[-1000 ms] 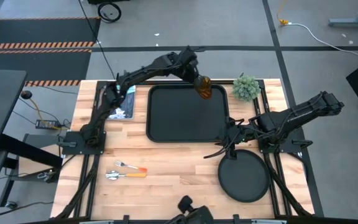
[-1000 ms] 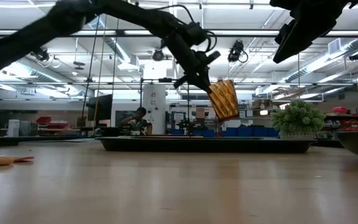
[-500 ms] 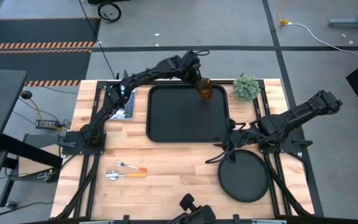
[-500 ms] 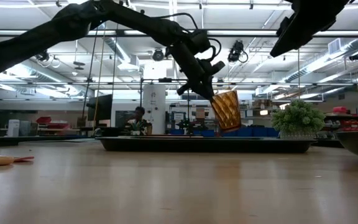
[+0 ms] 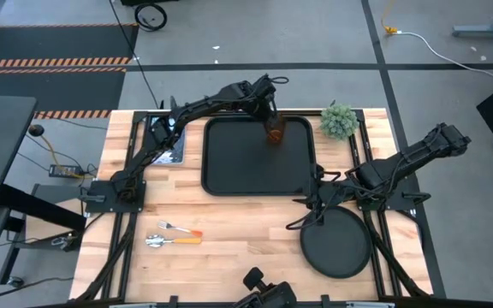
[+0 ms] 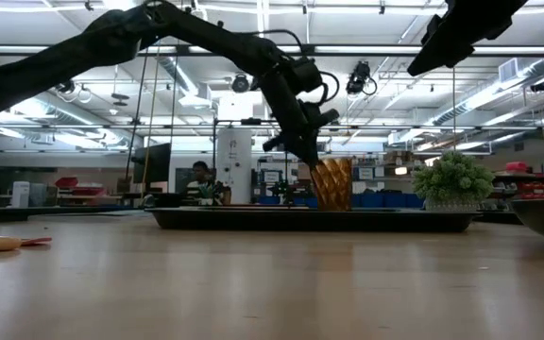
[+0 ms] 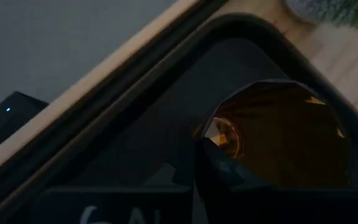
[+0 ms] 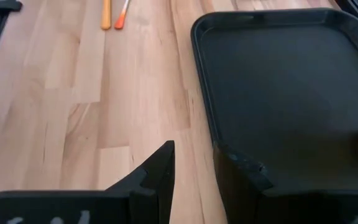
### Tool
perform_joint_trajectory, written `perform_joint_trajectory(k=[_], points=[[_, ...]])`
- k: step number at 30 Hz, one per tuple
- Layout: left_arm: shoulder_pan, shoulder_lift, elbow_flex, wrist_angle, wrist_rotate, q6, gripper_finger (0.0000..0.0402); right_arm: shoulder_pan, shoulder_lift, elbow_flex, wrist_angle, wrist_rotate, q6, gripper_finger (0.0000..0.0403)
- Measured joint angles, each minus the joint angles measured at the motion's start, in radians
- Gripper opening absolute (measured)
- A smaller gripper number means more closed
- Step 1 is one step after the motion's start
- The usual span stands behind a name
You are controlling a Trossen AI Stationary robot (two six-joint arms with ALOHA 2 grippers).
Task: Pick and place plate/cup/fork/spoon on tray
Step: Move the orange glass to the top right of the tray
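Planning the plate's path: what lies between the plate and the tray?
In the high view, the right tool hovers between the plate and the tray; otherwise bare tabletop.

Setting: a robotics laboratory in a large industrial hall.
Ceiling: exposed beams and strip lights (image 6: 206, 49) run overhead, above the left gripper (image 6: 302, 151).
Floor: bare grey concrete with a hazard-striped mat (image 5: 50, 47) and a loose cable (image 5: 435, 43), well apart from the left gripper.
Workbench: a wooden table (image 5: 229, 248) with two dark arms bolted on.
Background: shelving with blue bins (image 6: 385, 199) behind the left gripper; a person (image 6: 199, 179) sits at a distant desk.
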Motion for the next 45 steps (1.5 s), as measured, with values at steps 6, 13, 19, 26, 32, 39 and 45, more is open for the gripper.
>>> perform_joint_trajectory(k=[6, 13, 19, 26, 32, 39, 45], points=[[-0.006, 0.011, 0.001, 0.030, -0.015, 0.004, 0.0016, 0.001, 0.000, 0.000, 0.003, -0.003, 0.002, 0.0117], [-0.007, 0.011, 0.001, 0.055, -0.014, 0.005, 0.0016, 0.000, 0.000, -0.001, 0.004, -0.003, 0.002, 0.0117], [-0.007, 0.011, 0.001, 0.057, -0.014, 0.006, 0.0016, 0.000, 0.000, -0.001, 0.003, -0.003, 0.002, 0.0117], [-0.007, 0.011, 0.001, 0.057, -0.014, 0.003, 0.0041, 0.001, 0.000, -0.001, 0.003, -0.003, 0.001, 0.0117], [-0.009, 0.011, 0.001, 0.058, -0.013, 0.002, 0.0082, 0.000, 0.000, -0.001, 0.003, -0.003, 0.000, 0.0117], [-0.008, 0.006, 0.000, 0.072, -0.013, 0.006, 0.0106, 0.000, 0.000, -0.001, 0.003, -0.003, -0.001, 0.0117], [-0.014, -0.048, 0.011, 0.101, 0.005, 0.114, 0.0107, 0.000, 0.000, -0.001, 0.006, -0.005, 0.000, 0.0117]])
